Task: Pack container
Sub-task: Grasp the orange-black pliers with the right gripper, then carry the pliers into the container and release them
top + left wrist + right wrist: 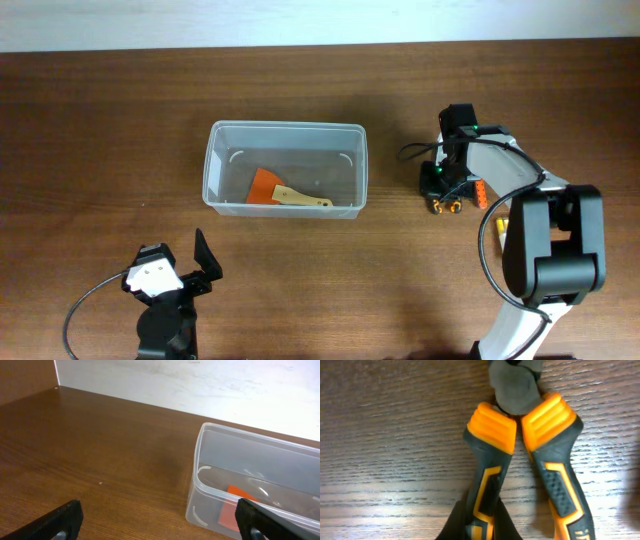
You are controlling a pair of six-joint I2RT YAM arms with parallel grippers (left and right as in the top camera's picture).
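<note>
Sitting mid-table, the container [285,125] is holding an orange scraper [268,186]. The left gripper [180,268] is hovering off the tub's near-left corner, with its fingers spread wide apart. The right gripper [445,185] is down on orange-and-black pliers [490,455] just right of the container. It is clamping them.

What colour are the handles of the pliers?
The pliers have orange and black handles; the right wrist view shows it best.
</note>
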